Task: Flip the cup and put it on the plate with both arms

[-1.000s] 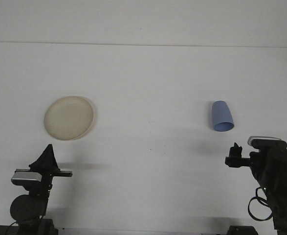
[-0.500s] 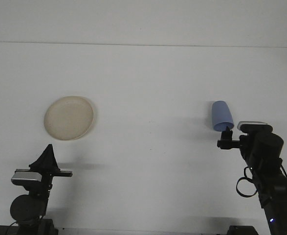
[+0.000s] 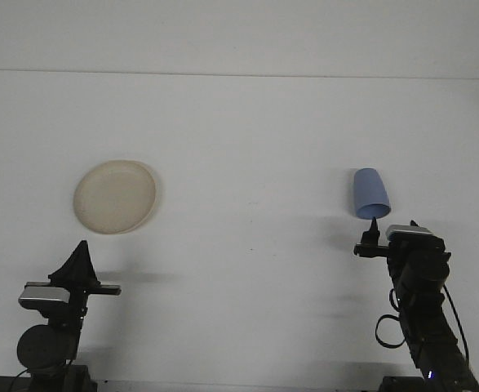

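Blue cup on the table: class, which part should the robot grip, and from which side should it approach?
Grip the blue cup across its tapered wall near the wide rim, coming from the near side, where the right hand already sits. The cup appears to lie tilted, with its wide end towards the robot, so that end seems easiest to reach.

Plate far left of cup, right gripper seemingly just before it.

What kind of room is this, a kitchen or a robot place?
Probably a robot test lab, not a kitchen. A bare white table holds only a beige plate and a blue cup, with two black robot arms, left and right, mounted at its near edge.
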Robot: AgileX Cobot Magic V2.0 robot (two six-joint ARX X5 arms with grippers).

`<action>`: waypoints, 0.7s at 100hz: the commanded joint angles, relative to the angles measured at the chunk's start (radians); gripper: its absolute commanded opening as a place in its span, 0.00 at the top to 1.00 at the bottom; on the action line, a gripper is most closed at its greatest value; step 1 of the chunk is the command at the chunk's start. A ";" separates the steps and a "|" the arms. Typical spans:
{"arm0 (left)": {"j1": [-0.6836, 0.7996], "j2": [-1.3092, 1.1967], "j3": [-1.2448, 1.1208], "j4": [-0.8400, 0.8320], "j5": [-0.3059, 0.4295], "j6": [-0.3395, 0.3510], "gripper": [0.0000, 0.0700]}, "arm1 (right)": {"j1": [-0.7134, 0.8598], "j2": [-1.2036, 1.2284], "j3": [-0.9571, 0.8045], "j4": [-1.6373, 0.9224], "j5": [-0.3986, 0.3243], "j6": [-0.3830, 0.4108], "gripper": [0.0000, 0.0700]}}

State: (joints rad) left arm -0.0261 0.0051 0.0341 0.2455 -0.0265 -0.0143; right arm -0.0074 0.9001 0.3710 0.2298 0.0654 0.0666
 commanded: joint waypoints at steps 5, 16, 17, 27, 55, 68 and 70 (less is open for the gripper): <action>0.002 -0.002 -0.020 0.011 0.001 -0.001 0.98 | -0.013 0.038 -0.005 0.023 0.014 -0.030 0.21; 0.002 -0.002 -0.020 0.011 0.001 -0.001 0.98 | -0.035 0.099 -0.005 0.078 0.012 -0.038 0.21; 0.002 -0.002 -0.020 0.011 0.001 -0.001 0.98 | -0.038 0.106 -0.005 0.085 0.011 -0.038 0.21; 0.002 -0.002 -0.020 0.011 0.001 -0.001 0.98 | -0.062 0.185 -0.005 0.154 0.000 -0.041 0.21; 0.002 -0.002 -0.020 0.011 0.001 -0.001 0.98 | -0.127 0.413 -0.005 0.384 -0.098 -0.041 0.21; 0.002 -0.002 -0.020 0.011 0.001 -0.001 0.98 | -0.146 0.492 -0.003 0.497 -0.146 -0.042 0.21; 0.002 -0.002 -0.020 0.011 0.001 -0.001 0.98 | -0.149 0.502 -0.003 0.510 -0.151 -0.042 0.21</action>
State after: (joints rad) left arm -0.0261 0.0051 0.0341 0.2455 -0.0265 -0.0143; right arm -0.1493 1.3685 0.3664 0.6956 -0.0689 0.0326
